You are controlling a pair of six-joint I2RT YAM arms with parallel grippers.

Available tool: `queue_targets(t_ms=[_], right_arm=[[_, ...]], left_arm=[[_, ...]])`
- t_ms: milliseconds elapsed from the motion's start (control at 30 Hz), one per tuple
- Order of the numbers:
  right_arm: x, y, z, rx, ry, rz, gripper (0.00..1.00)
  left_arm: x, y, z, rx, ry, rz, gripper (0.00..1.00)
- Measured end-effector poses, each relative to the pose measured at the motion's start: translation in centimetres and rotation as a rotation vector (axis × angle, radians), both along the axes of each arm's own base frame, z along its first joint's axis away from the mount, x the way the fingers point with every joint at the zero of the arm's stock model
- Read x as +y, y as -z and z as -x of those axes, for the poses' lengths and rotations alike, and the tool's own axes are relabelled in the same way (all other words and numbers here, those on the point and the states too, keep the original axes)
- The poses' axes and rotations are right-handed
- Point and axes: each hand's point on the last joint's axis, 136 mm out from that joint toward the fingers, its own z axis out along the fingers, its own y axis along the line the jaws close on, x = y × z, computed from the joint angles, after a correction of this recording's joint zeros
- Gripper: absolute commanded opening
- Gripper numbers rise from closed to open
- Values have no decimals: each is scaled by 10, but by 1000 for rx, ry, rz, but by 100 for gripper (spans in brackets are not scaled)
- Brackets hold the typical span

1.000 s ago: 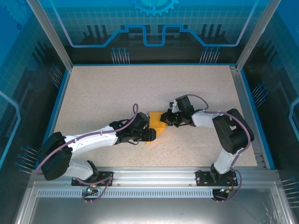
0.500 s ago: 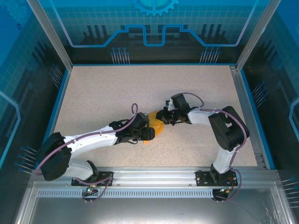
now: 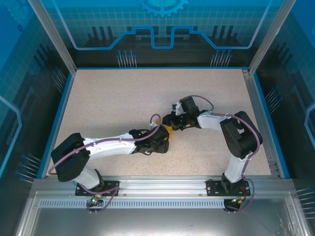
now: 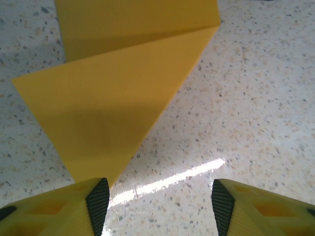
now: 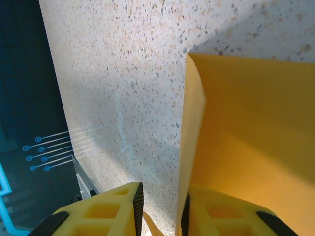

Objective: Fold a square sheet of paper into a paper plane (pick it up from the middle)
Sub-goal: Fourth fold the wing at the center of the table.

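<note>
room: we see bare table (image 3: 113,98) on all sides.
square sheet of paper (image 4: 113,108): mid-table, orange, folded to a point.
left gripper (image 4: 157,196): jaws apart, empty.
right gripper (image 5: 161,206): jaws slightly apart round the paper's raised edge.

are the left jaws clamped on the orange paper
No, in the left wrist view the left jaws stand apart over bare table, with the orange paper lying just ahead.
</note>
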Motion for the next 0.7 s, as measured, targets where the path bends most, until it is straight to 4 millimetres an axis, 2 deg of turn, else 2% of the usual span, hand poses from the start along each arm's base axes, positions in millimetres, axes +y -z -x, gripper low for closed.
queue_targets(t_ms=[167, 367, 700], right_arm=[[-1, 3, 2, 12, -4, 4, 28], [-2, 7, 3, 26, -3, 11, 28], [-3, 9, 5, 38, -3, 18, 27]], left_arm=[[3, 9, -7, -31, -27, -78, 61], [16, 22, -7, -42, -77, -164, 59], [16, 22, -10, -58, -88, -164, 49]])
